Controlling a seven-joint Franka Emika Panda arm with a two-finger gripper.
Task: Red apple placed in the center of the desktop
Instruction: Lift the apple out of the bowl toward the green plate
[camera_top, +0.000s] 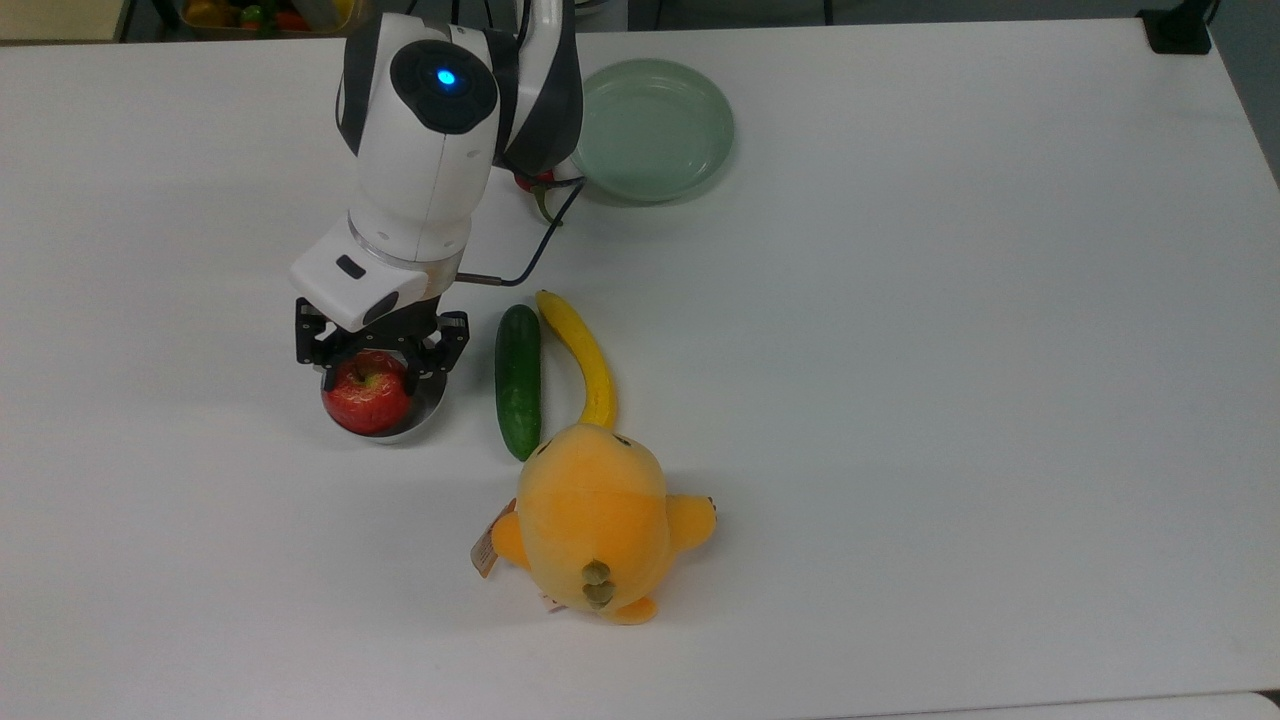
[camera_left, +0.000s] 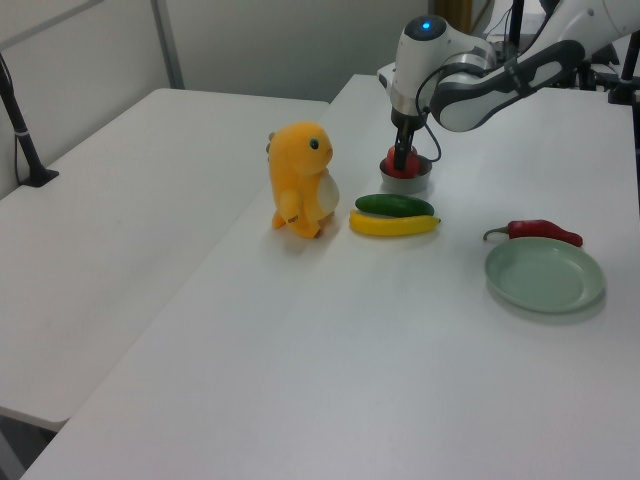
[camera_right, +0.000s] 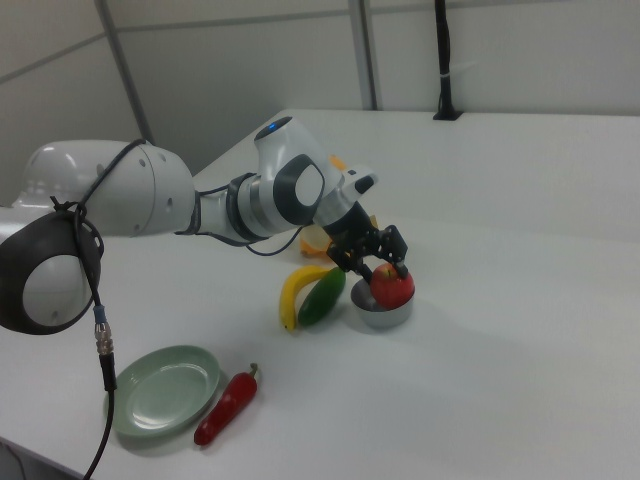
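As I stood looking across the desktop (camera_top: 950, 400), the first thing at the top view's left was the red apple (camera_top: 368, 402), sitting in a small metal bowl (camera_top: 425, 418) with the gripper (camera_top: 380, 352) lowered over it. Its black jaws straddled the upper half of the fruit and looked pressed against it, so I took it for a pinch on the apple, which seemed to sit a little high in the bowl in the right view. Just to the right lay a cucumber (camera_top: 518, 380) and a banana (camera_top: 583, 357) side by side, with an orange plush toy (camera_top: 594, 525) below them, close against their ends. Further back stood a pale green plate (camera_top: 654, 130), and a red chili pepper (camera_left: 538, 231) lay beside it in the left view. I judged the step to be the pick-up. The next move called for a straight lift clear of the bowl's rim, then a carry rightward over the cucumber and banana to the bare middle of the table.
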